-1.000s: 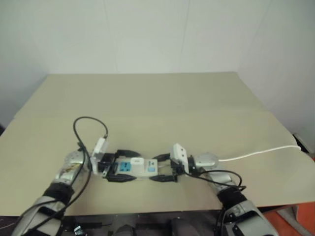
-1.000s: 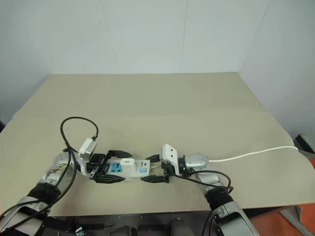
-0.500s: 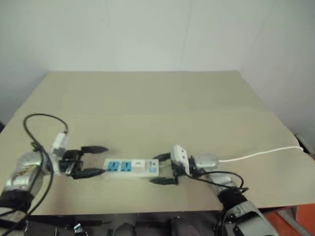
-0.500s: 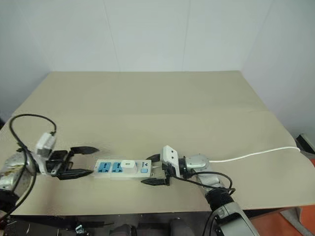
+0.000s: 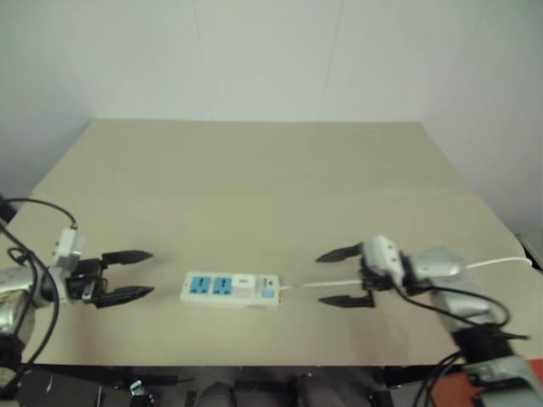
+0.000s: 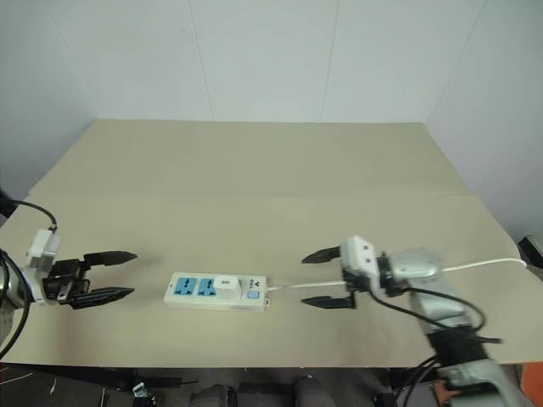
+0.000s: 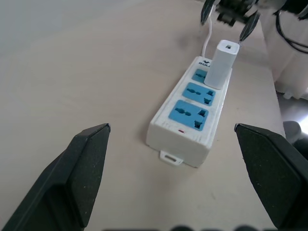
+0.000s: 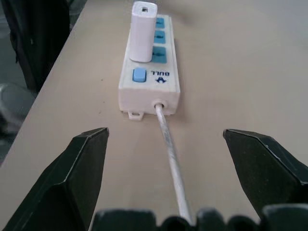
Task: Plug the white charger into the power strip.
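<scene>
The power strip [image 6: 216, 292] lies flat near the table's front edge, its white cord [image 6: 475, 266] running off to the right. The white charger [image 6: 226, 284] stands upright in the socket nearest the switch end; the wrist views show it as the charger [image 7: 221, 65] and the charger [image 8: 143, 31] seated on the strip [image 8: 149, 79]. My left gripper [image 6: 114, 275] hangs open to the left of the strip, apart from it, with nothing between its fingers. My right gripper [image 6: 316, 278] is open to the right of the strip, its fingers on either side of the cord without touching it.
The beige table [image 6: 271, 178] stretches back to a white wall. Its front edge runs just below the strip and both grippers. A black cable loops over my left wrist.
Both grippers have drawn away from the strip, the left to the left and the right to the right and up. The charger stays standing in the strip. The camera shifted slightly.
</scene>
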Motion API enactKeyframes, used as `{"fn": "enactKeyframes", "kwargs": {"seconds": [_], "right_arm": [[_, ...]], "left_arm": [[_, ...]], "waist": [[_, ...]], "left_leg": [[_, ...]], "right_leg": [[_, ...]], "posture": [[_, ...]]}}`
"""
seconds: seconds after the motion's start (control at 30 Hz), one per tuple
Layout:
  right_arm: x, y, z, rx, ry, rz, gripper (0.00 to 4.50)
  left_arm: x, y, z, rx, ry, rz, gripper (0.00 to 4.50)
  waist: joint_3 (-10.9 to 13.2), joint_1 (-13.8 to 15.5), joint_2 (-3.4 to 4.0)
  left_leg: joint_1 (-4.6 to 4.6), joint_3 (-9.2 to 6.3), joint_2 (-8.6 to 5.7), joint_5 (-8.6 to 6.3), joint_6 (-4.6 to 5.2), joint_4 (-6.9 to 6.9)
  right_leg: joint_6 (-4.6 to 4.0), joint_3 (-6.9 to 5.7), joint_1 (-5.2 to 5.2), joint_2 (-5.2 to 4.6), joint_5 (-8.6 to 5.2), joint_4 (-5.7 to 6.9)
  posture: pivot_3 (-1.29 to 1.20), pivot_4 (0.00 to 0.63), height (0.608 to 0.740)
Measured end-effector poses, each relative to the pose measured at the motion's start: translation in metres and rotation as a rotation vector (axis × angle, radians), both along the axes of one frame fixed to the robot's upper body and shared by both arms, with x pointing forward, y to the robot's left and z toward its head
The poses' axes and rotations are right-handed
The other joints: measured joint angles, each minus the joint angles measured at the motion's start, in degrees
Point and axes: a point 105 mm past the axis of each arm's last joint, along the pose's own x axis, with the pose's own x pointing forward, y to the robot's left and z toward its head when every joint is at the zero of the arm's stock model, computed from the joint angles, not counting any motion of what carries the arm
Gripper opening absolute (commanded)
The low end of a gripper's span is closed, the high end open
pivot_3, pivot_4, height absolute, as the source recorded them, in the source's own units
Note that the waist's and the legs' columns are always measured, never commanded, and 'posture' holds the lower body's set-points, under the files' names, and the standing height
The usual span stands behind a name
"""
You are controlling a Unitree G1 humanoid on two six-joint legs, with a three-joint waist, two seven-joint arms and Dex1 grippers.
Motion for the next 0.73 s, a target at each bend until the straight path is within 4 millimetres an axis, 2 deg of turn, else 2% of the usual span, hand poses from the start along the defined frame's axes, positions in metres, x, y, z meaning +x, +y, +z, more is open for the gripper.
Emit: {"fn": "enactKeyframes", "kwargs": {"seconds": [0.3,0.73], "right_arm": [[-0.017,-0.038,0.013,-0.117,-0.038,-0.069,4.45],[-0.025,-0.050,0.013,-0.118,-0.017,-0.135,4.45]], "left_arm": [[0.000,0.003,0.004,0.014,-0.019,0.012,4.50],[0.004,-0.001,0.006,0.013,-0.035,0.010,4.50]], "waist": [[0.0,0.0,-0.02],[0.0,0.0,-0.02]], "left_leg": [[0.00,0.04,-0.01,0.00,0.00,0.01],[0.01,0.06,-0.01,0.00,0.00,0.02]], "right_leg": [[0.01,0.02,-0.01,-0.01,0.01,0.01],[0.02,0.03,0.00,-0.01,0.02,0.02]], "posture": [[0.00,0.150,0.740],[0.00,0.150,0.740]]}}
